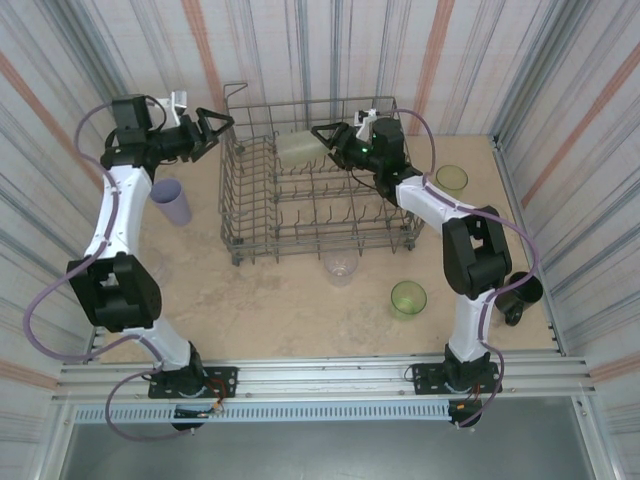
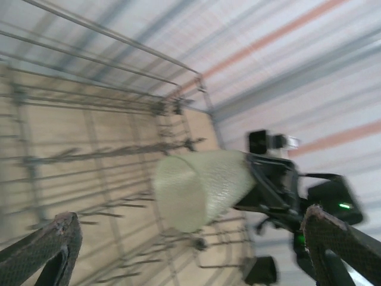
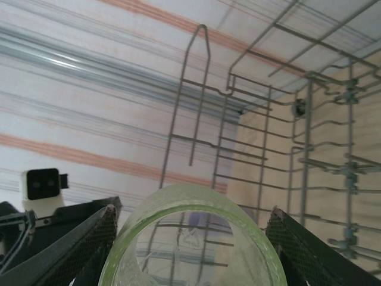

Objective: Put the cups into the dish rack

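The large rectangular grey wire dish rack (image 1: 315, 215) sat at the middle of the beige table (image 1: 280, 310). The right gripper (image 1: 320, 146) reached over its far side, fingers clamped on the rim of a pale yellow-green translucent plastic cup (image 1: 294, 149) held on its side above the tines, base pointing left. The left gripper (image 1: 222, 133) hovered at the rack's far left corner, just beside that base, jaws spread wide with nothing between them. On the table outside the rack stood a lavender plastic cup (image 1: 172, 201) to the left, a clear plastic cup (image 1: 340, 268) in front, two green translucent cups (image 1: 408, 298) (image 1: 451, 179) and a dark cup (image 1: 525, 290) to the right.
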